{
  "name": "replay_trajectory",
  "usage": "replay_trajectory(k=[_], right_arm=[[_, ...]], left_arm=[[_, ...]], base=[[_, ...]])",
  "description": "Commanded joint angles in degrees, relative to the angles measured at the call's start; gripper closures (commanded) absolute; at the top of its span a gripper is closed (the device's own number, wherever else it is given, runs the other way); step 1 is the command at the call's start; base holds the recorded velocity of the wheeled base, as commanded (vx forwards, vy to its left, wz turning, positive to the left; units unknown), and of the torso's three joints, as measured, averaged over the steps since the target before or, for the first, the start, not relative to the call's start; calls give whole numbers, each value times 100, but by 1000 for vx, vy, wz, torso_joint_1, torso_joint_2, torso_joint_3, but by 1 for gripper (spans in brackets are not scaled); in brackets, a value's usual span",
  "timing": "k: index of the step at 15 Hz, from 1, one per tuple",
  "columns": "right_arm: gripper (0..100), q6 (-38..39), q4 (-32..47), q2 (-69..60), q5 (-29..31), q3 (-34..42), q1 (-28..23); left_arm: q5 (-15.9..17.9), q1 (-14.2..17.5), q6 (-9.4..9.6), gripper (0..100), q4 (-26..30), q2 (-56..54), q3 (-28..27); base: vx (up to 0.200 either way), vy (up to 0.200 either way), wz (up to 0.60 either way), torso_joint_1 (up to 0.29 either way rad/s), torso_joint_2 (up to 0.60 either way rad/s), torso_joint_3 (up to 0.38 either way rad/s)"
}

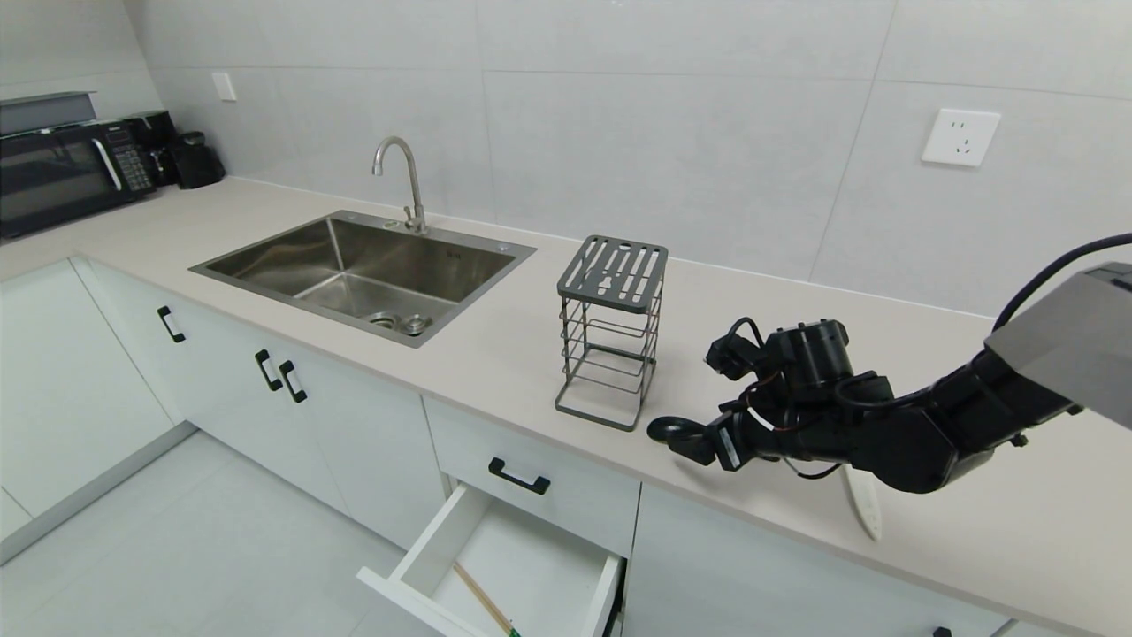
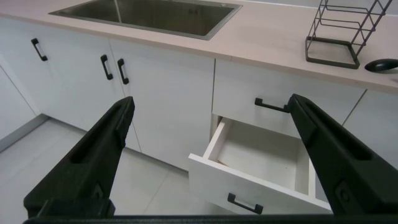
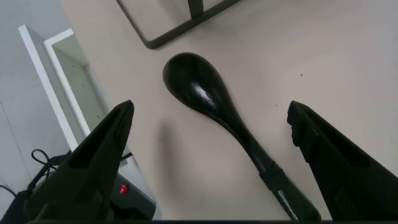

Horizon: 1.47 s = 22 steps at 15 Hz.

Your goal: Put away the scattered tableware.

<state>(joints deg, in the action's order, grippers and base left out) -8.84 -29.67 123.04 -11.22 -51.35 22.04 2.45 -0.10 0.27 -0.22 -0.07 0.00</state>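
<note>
right pincer (image 3: 210, 113) spread, apparently over black spoon (image 3: 200, 88)

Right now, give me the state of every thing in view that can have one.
Lower drawer: pulled open, chopsticks inside.
Upper drawer: shut.
Faucet: off, no water running.
Sink: no tableware in it.
Wire rack: upright, empty.
Black spoon: lying flat on the counter, not gripped.
White utensil: lying flat on the counter.
Microwave: door shut.
Left gripper: open, holding nothing.
Right gripper: open, above the black spoon.
</note>
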Motion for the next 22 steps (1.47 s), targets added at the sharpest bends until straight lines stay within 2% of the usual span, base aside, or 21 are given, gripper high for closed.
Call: replay_trajectory(k=[1, 6, 14, 15, 22], right_arm=[[0, -4, -4, 159, -3, -25, -16], [0, 5, -214, 387, -276, -51, -77], [0, -13, -285, 502, -197, -77, -60], [100, -21, -285, 502, -197, -77, -60], [100, -48, -276, 475, -47, 81, 37]], left_arm=[[1, 1, 0, 0, -4, 7, 0], [1, 1, 0, 0, -4, 7, 0], [1, 1, 0, 0, -4, 7, 0], [1, 1, 0, 0, -4, 7, 0], [1, 1, 0, 0, -4, 7, 0]], base=[[0, 0, 0, 0, 0, 0], [0, 0, 0, 0, 0, 0], [0, 0, 0, 0, 0, 0], [0, 0, 0, 0, 0, 0], [0, 0, 0, 0, 0, 0]])
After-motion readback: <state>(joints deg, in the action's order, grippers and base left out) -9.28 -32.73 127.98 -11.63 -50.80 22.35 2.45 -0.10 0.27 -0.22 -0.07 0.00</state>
